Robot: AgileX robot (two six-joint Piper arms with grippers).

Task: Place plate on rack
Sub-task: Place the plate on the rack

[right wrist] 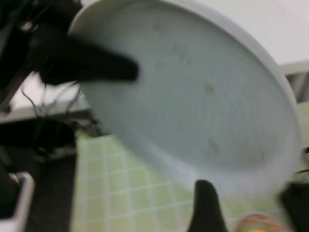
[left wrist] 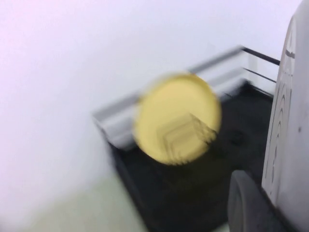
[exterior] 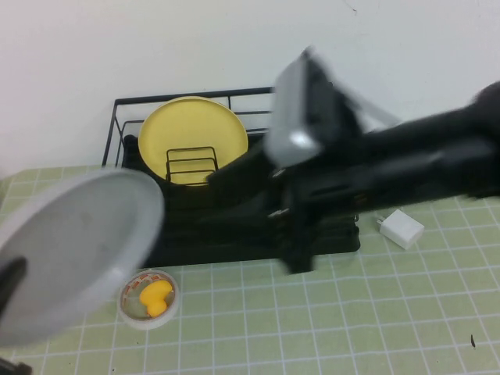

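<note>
The light-grey plate [exterior: 74,250] hangs tilted in the air at the left, in front of the rack's left end. My left gripper [exterior: 11,287] is shut on its lower left rim; one dark finger [left wrist: 246,203] lies against the plate [left wrist: 289,125] in the left wrist view. The black wire rack [exterior: 187,234] stands at the back with a yellow plate [exterior: 193,133] upright in it. My right arm reaches across in front of the rack, and my right gripper [exterior: 291,234] is open and empty. In the right wrist view its fingers [right wrist: 205,208] stand apart just below the plate [right wrist: 193,96].
A small white bowl with a yellow-orange piece [exterior: 148,298] sits on the green checked mat under the plate's right edge. A white charger block [exterior: 401,228] lies right of the rack. The white wall is close behind the rack.
</note>
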